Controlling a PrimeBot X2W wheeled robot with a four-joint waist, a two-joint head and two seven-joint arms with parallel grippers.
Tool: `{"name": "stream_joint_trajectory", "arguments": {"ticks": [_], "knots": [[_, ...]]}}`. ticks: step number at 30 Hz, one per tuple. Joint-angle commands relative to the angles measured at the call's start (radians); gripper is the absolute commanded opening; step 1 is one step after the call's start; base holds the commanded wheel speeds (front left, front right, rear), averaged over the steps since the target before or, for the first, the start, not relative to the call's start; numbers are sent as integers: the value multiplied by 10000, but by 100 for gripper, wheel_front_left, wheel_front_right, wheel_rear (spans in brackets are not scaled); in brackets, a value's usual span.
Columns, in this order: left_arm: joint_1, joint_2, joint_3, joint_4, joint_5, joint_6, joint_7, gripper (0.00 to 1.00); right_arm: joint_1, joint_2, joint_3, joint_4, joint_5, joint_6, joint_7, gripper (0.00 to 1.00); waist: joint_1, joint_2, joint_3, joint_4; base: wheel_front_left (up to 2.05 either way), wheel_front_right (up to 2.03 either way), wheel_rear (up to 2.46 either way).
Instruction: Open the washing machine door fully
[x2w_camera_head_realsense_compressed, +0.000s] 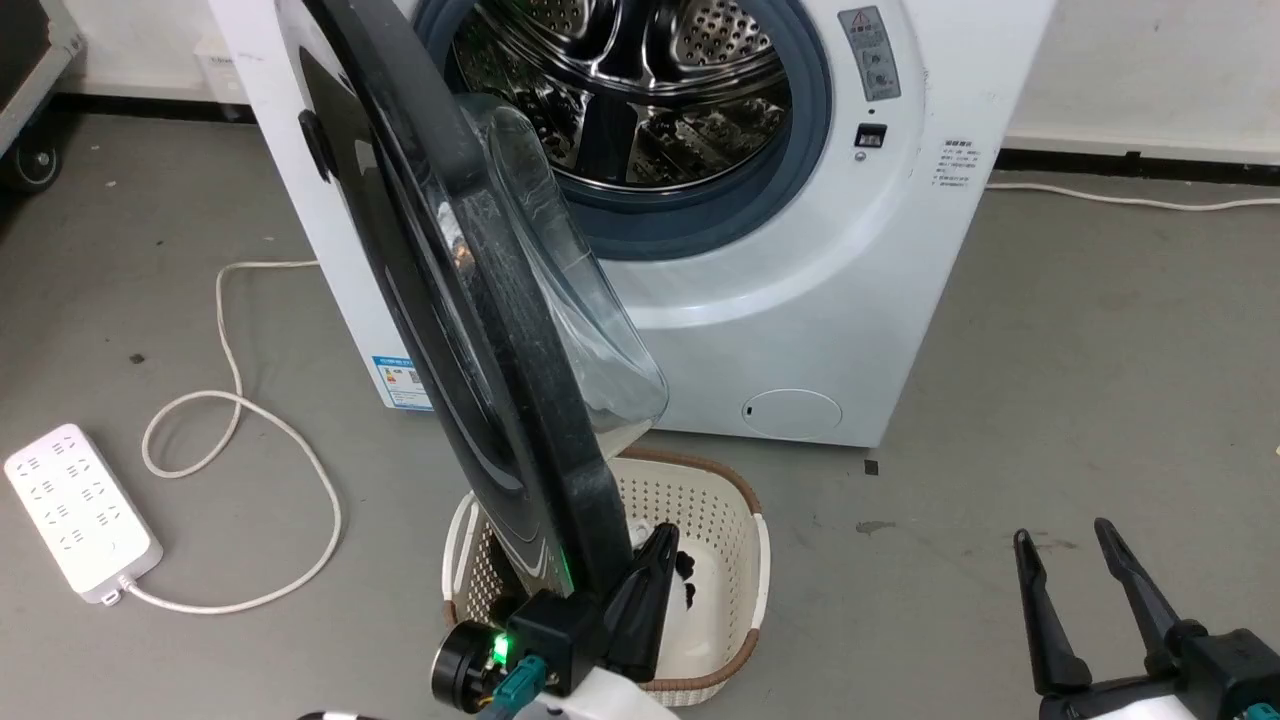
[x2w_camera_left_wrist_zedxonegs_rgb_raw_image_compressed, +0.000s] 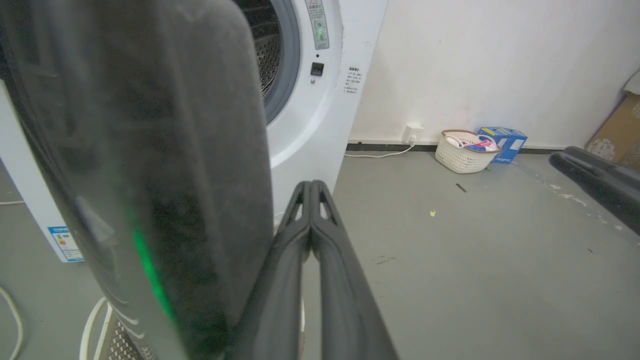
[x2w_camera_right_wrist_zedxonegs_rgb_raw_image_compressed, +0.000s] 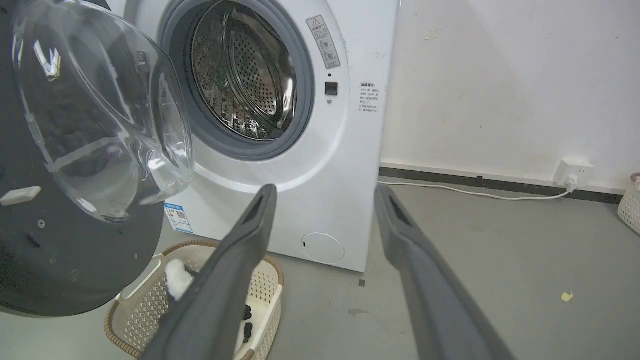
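- The large round glossy black washing machine door, with its clear glass bowl, stands partly swung out, edge-on at centre-left of the head view.
- The left gripper, fingers pressed together and holding nothing, rests by the door's lower inner edge.
- The right gripper is spread wide at lower right.
- The step in hand is probably pushing the door wider, which calls for a sweep toward frame left.

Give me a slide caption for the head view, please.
Shut left gripper beside the rim of the open washing machine door; right gripper open, apart.

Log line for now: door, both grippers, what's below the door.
door: partly open | left gripper: shut, at door's lower rim, inner side | right gripper: open, clear of door | basket: below door
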Motion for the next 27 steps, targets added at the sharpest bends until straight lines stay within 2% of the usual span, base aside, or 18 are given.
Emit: {"name": "stream_joint_trajectory", "arguments": {"ticks": [1,9,19,27], "knots": [[-209,18,86,143,-60,79,-89,0,-158,35,-2,13,51,8,-43,100,-1,0,39,46,0,0,0],[-170,41,131,647,-112,97,-256,0,-62,35,-32,219,152,8,-43,100,-1,0,-63,782,0,0,0],[178,124,417,443,-183,257,-321,0,144,35,21,374,166,8,-43,100,-1,0,-296,2510,0,0,0],[107,379,1267,180,-379,549,-333,0,111,15,169,397,-29,8,-43,100,-1,0,50,3616,0,0,0]]}}
